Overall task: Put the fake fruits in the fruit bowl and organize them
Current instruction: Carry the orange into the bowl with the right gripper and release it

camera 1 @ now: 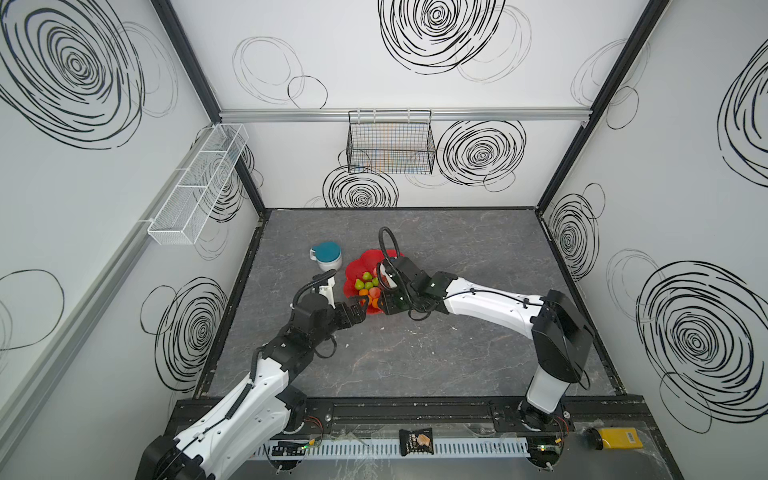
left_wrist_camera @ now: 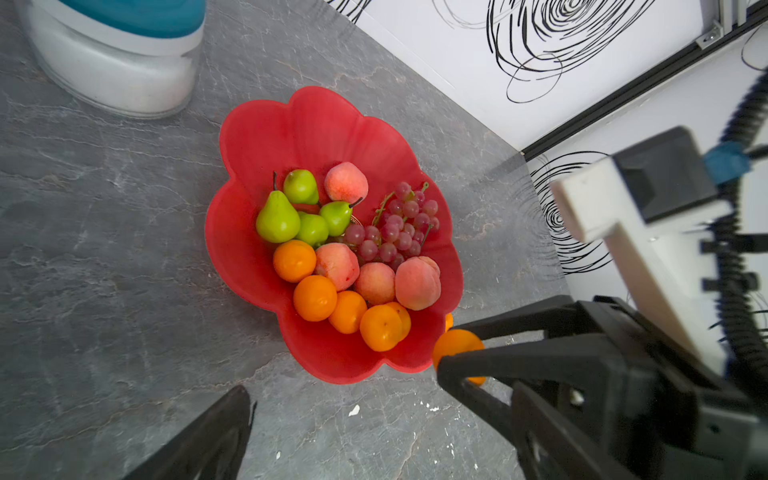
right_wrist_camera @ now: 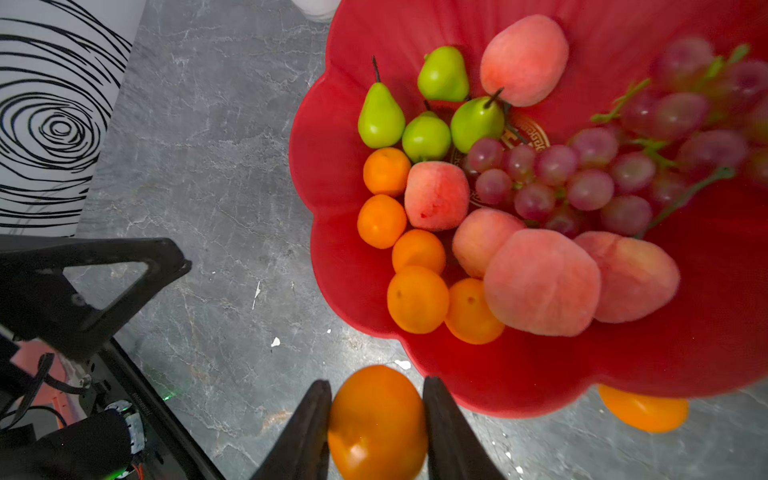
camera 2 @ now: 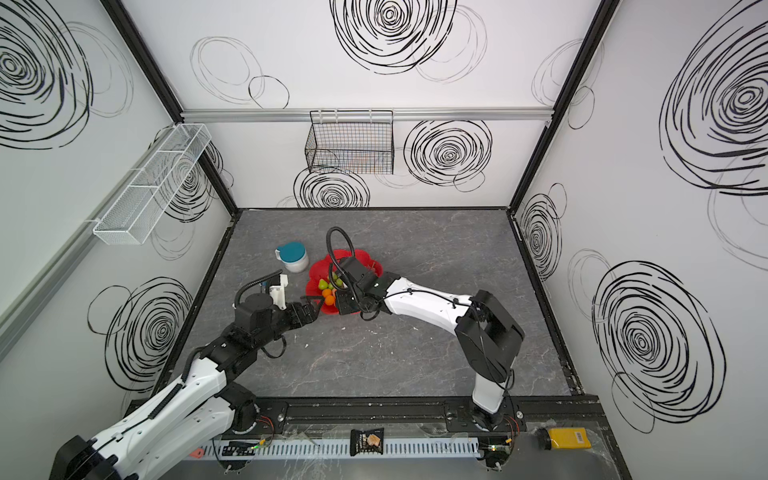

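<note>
1. The bowl [left_wrist_camera: 316, 124] stood left of the middle of the table [camera 1: 415, 353], just right of a lidded mug [left_wrist_camera: 116, 62]. It already held pears [left_wrist_camera: 277, 220], peaches [left_wrist_camera: 417, 282], a bunch of grapes [left_wrist_camera: 395, 224] and several oranges [left_wrist_camera: 315, 297].
2. The right gripper [right_wrist_camera: 377, 384] was partly closed on one more orange [right_wrist_camera: 378, 424], pinched across its middle just outside the bowl's near rim. The fruit was clear of the table.
3. The left gripper [camera 1: 358, 309] hung wide open and empty, just beside the bowl's near left edge.
4. A loose orange [right_wrist_camera: 642, 411] lay on the table, half hidden under the rim, near the held one.
5. We judged these fruits light, hard and smooth, so likely to slip from the fingers or roll. A hold across the widest part looked best.
6. The bowl seemed light and glossy, and we thought a knock on its rim might slide or tip it.
</note>
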`<act>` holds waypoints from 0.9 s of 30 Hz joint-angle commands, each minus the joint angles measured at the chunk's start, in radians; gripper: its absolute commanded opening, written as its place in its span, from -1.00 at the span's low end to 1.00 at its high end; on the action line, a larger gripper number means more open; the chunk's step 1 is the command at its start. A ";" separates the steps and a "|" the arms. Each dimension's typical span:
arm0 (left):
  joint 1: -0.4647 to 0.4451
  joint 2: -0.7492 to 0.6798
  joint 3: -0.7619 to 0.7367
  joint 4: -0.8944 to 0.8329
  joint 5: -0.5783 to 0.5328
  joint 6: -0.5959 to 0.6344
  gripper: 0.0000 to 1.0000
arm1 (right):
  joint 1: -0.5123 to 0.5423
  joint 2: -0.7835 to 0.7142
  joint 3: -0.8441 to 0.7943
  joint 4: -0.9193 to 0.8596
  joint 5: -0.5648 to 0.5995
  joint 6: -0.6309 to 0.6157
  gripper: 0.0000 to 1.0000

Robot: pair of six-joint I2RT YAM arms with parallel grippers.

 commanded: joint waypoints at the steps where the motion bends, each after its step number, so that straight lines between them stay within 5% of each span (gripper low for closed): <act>1: 0.033 -0.021 -0.006 -0.006 0.046 0.003 0.99 | 0.006 0.040 0.047 -0.022 -0.023 -0.015 -0.25; 27: 0.114 -0.054 -0.031 -0.037 0.098 0.016 0.99 | -0.015 0.229 0.201 -0.039 -0.049 -0.034 -0.24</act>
